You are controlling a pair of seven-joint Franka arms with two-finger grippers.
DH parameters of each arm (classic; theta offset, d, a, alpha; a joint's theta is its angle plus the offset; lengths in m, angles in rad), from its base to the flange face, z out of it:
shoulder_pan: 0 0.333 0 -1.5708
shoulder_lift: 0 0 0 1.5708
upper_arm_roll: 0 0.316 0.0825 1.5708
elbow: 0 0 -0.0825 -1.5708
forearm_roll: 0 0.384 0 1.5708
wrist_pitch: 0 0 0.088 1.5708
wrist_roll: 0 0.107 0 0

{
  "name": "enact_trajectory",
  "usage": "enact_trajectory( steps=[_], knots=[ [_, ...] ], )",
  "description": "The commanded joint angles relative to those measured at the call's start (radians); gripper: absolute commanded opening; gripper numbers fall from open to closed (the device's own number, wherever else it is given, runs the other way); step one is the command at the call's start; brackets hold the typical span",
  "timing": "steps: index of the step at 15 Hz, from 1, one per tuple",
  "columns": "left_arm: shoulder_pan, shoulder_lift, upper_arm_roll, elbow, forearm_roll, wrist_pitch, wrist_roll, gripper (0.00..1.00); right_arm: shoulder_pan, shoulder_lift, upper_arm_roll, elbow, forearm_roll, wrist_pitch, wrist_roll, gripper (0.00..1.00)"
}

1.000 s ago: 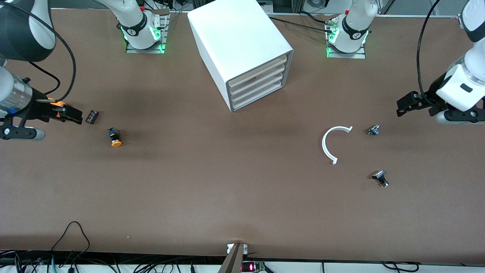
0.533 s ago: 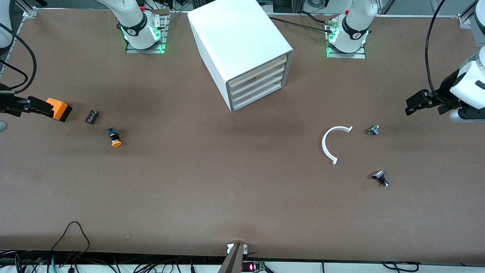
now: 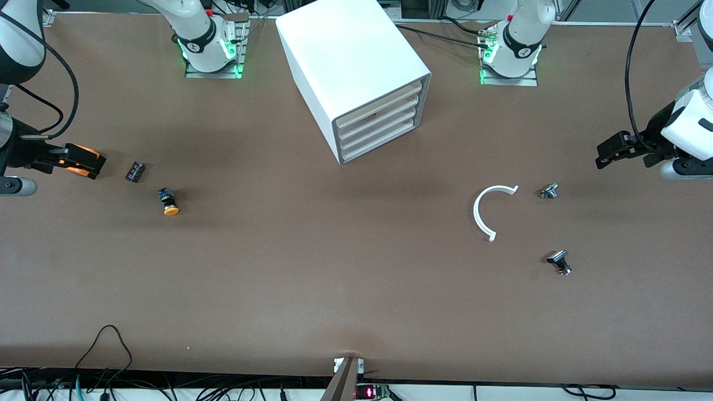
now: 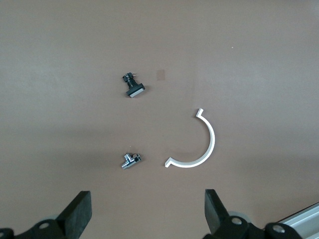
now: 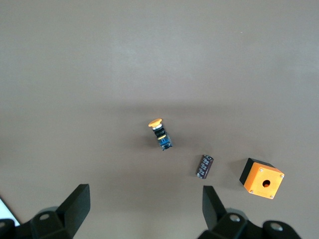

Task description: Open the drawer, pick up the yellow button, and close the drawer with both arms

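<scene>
The button [image 3: 167, 202] lies on its side on the counter [image 3: 312, 278] toward the right arm's end, already out of the cabinet [image 3: 356, 72]; its orange cap points toward the front camera and its blue-and-black body away from it, so the long axis runs roughly front to back with a slight slant. In the right wrist view the button [image 5: 160, 134] sits ahead of the right gripper and between the lines of its two fingers, with a small dark cylinder [image 5: 204, 166] and an orange cube [image 5: 261, 179] beside it. The right gripper [image 3: 83, 160] hangs over the cube at the counter's edge, fingers spread apart and empty, and is by far the nearer to the button. The drawer [image 3: 384, 96], topmost of four, appears pushed in flush with the other three. The left gripper [image 3: 610, 150] is over the counter's edge at the left arm's end, fingers likewise apart and holding nothing; it waits above a white half-ring [image 4: 194, 144] and two small knobs [image 4: 130, 160] [image 4: 133, 86], well apart from the button. Judgement: any grasp of the button falls to the right arm, which would have to close across the body, not along it.
</scene>
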Motion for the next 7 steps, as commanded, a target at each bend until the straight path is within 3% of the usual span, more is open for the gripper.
enact_trajectory(
  steps=[1, 2, 3, 7],
  knots=[
    [0.001, 0.013, 0.000, 0.029, 0.017, -0.025, 0.013, 1.00, -0.163, -0.020, 0.170, -0.017, 0.008, 0.010, 0.021, 1.00],
    [0.001, 0.013, 0.000, 0.029, 0.017, -0.026, 0.013, 1.00, -0.246, -0.019, 0.276, -0.015, -0.006, 0.010, 0.024, 1.00],
    [0.001, 0.013, 0.001, 0.029, 0.015, -0.026, 0.013, 1.00, -0.262, -0.019, 0.303, -0.017, -0.009, 0.012, 0.042, 1.00],
    [0.001, 0.014, 0.001, 0.029, 0.012, -0.019, 0.021, 1.00, -0.263, -0.016, 0.303, -0.007, -0.007, 0.007, 0.062, 1.00]
  ],
)
